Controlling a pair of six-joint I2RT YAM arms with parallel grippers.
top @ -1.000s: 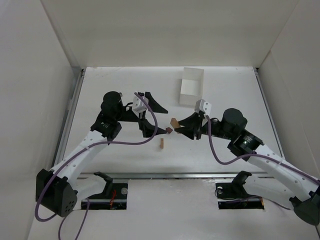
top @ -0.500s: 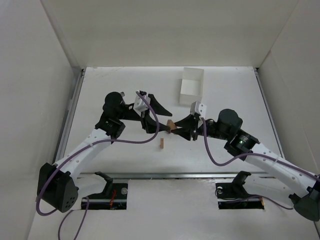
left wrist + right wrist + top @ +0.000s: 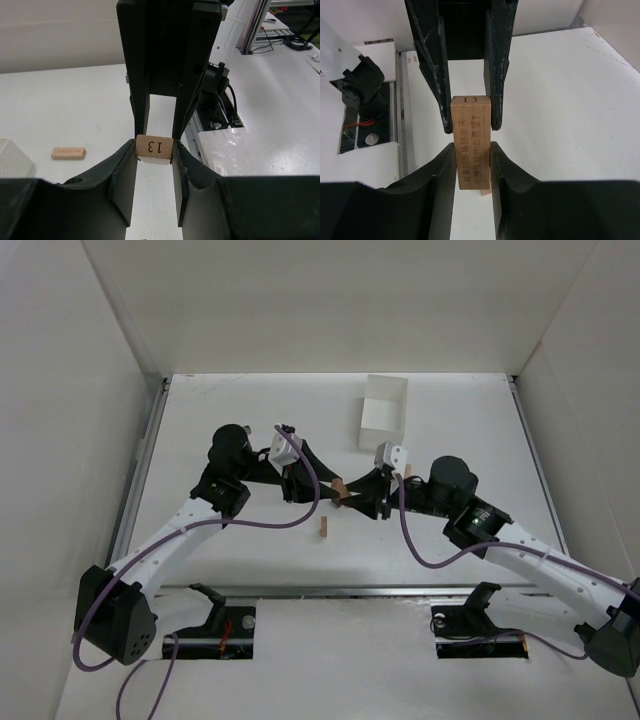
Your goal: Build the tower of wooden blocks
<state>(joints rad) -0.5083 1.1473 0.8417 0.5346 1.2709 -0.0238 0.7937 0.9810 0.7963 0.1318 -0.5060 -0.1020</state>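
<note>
A light tan wood block stamped 13 hangs above the table's middle, held from both ends. My right gripper is shut on its near half, the printed face of the block turned up. My left gripper presses on the numbered end of that block with both fingertips touching it. In the top view the left gripper and right gripper meet tip to tip. A second tan block lies on the table just in front of them, with a third visible in the left wrist view as a flat block.
A white square box stands open behind the grippers, to the right of centre. A metal rail runs along the table's near edge. White walls close in the left, right and back sides.
The right arm carried the block leftward to meet the left gripper. The left jaws, wide a second ago, have narrowed onto the block's far end.
</note>
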